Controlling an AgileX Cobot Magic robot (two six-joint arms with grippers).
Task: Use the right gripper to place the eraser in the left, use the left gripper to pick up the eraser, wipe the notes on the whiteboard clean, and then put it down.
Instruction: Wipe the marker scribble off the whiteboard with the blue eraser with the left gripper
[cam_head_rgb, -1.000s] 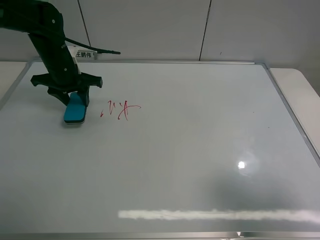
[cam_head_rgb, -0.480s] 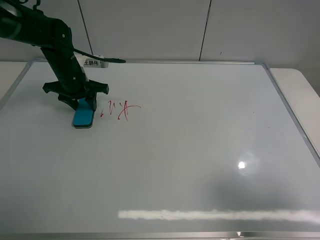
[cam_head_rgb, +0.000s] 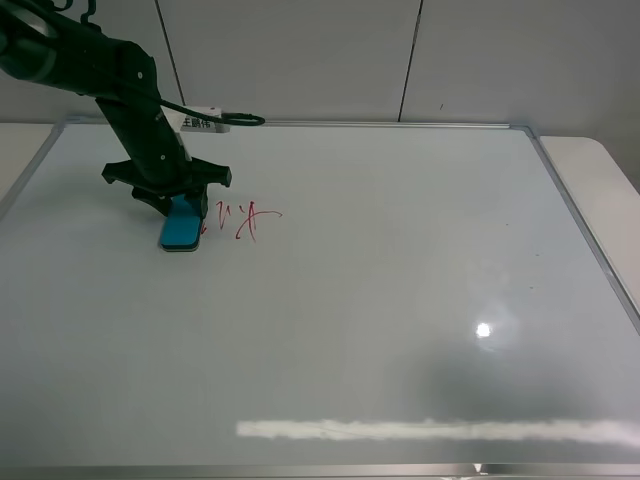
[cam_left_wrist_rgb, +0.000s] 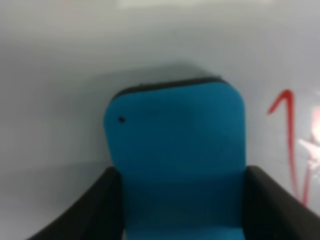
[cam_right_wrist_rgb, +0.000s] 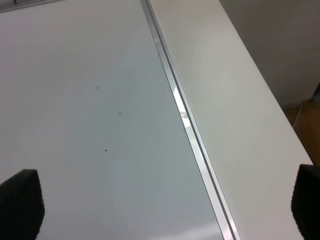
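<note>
The whiteboard (cam_head_rgb: 400, 280) fills most of the exterior high view. My left gripper (cam_head_rgb: 180, 207) is shut on the teal eraser (cam_head_rgb: 181, 233) and presses it flat on the board at the upper left. The eraser's right edge meets the leftmost stroke of the red notes (cam_head_rgb: 246, 218). In the left wrist view the eraser (cam_left_wrist_rgb: 175, 145) sits between the dark fingers (cam_left_wrist_rgb: 95, 210), with a red stroke (cam_left_wrist_rgb: 287, 145) just beside it. My right gripper (cam_right_wrist_rgb: 162, 205) is open and empty over the board's right frame (cam_right_wrist_rgb: 185, 115); it is out of the exterior view.
A white table (cam_right_wrist_rgb: 240, 100) extends past the board's right frame. A white label plate (cam_head_rgb: 205, 122) and thin cable hang off the left arm near the board's top edge. A wall (cam_head_rgb: 400, 60) rises behind the board.
My left gripper has slid the eraser to the right along the board, from well left of the notes to touching their left end. The notes look unchanged.
</note>
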